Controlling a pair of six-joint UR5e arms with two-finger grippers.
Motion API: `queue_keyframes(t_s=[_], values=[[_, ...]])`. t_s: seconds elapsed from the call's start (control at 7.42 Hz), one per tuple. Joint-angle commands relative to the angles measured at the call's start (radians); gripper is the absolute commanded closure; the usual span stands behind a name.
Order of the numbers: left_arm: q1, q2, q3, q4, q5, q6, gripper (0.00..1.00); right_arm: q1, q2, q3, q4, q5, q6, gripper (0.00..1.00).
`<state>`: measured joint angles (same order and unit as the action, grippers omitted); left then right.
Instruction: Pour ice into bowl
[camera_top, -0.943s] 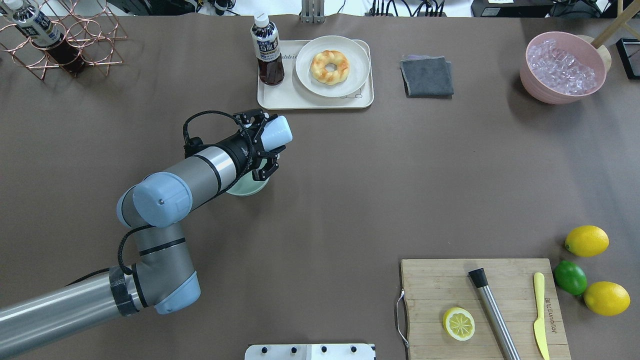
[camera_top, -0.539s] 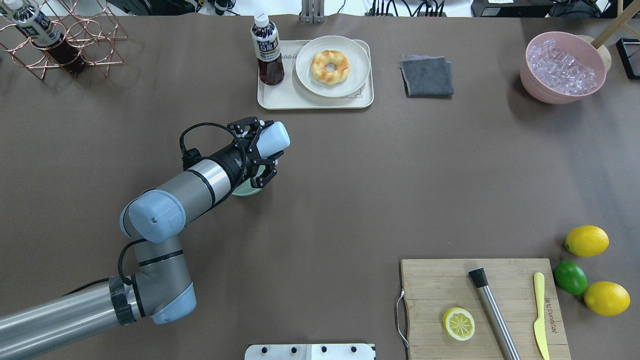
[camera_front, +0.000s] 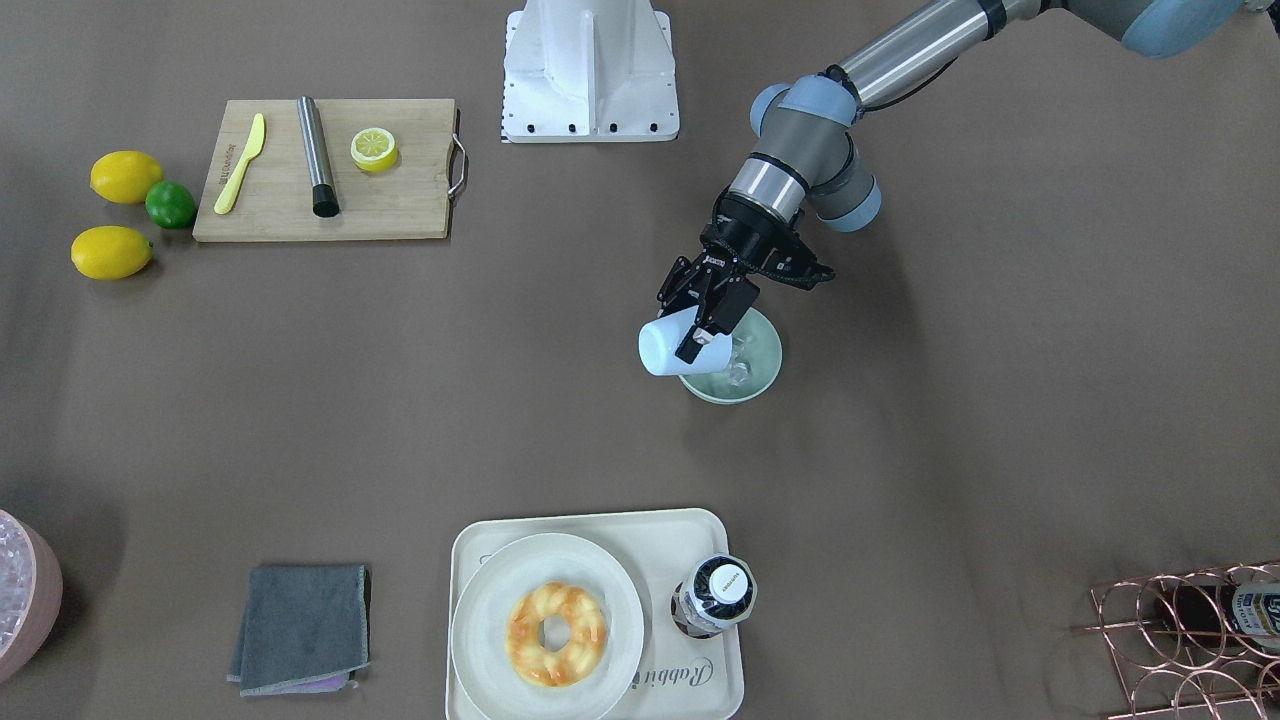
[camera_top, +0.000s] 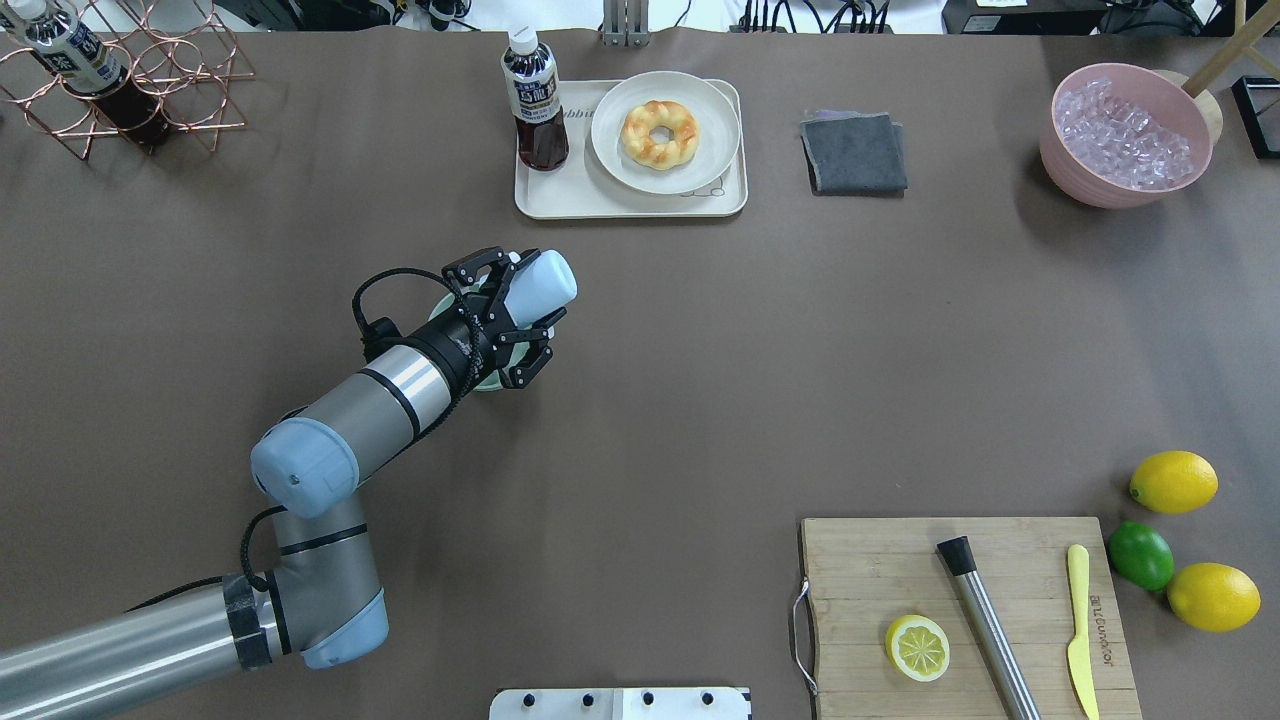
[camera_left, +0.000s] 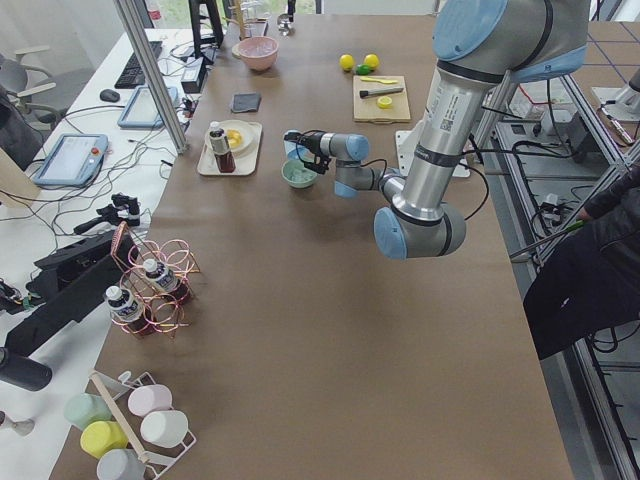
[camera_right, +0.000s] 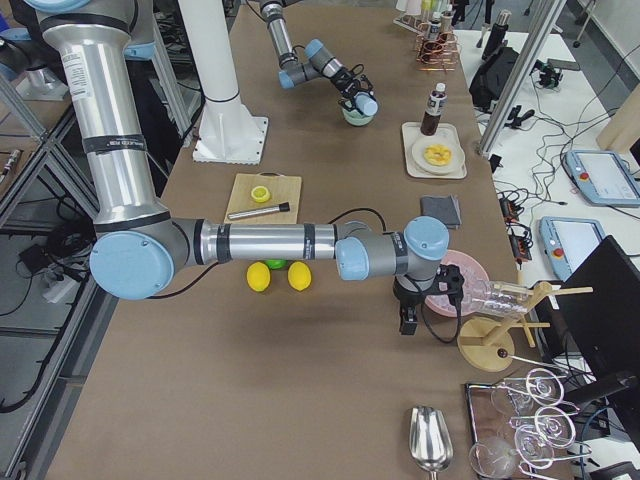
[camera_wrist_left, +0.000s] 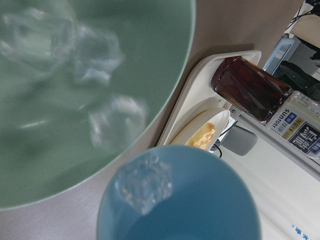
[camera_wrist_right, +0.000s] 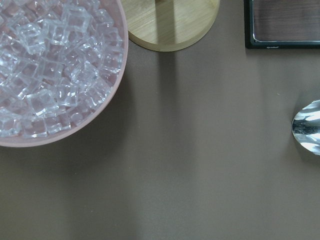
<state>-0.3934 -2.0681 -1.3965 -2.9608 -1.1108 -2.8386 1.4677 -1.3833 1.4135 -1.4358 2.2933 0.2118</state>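
With the left gripper (camera_front: 700, 325) clamped on the tipped blue cup (camera_front: 662, 350) over the mint bowl (camera_front: 765, 345) at the table's left, ice (camera_wrist_left: 117, 122) already inside (one cube (camera_wrist_left: 144, 182) sits at the cup's lip), I'd keep that lip within the rim and tilt slowly; the right gripper (camera_right: 407, 325) is open.

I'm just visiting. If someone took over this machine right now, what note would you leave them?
Left gripper shut on the light blue cup, tipped over the mint-green bowl.
Right gripper hangs beside the pink tub; it is open.
Done: several ice cubes lie in the bowl.
To do: one cube sits at the cup's lip; finish pouring, then right the cup.
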Motion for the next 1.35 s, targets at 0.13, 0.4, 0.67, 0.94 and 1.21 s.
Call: queue_keyframes(t_s=[0.13, 0.4, 0.67, 0.94, 1.21], values=[[0.008, 0.002, 0.019, -0.075, 0.040, -0.001, 0.49, -0.004, 0.000, 0.004, 0.000, 0.000, 0.000, 0.01], [0.005, 0.000, 0.014, -0.031, 0.033, 0.011, 0.49, -0.004, 0.000, 0.005, 0.000, 0.000, 0.000, 0.01], [-0.022, 0.000, -0.057, 0.154, -0.016, 0.105, 0.49, -0.004, 0.000, 0.005, 0.000, 0.000, -0.002, 0.01], [-0.068, 0.077, -0.247, 0.357, -0.050, 0.123, 0.49, -0.004, 0.001, 0.005, 0.000, 0.000, 0.000, 0.01], [-0.148, 0.146, -0.343, 0.518, -0.111, 0.127, 0.50, -0.004, 0.001, 0.005, 0.000, 0.000, 0.000, 0.01]])
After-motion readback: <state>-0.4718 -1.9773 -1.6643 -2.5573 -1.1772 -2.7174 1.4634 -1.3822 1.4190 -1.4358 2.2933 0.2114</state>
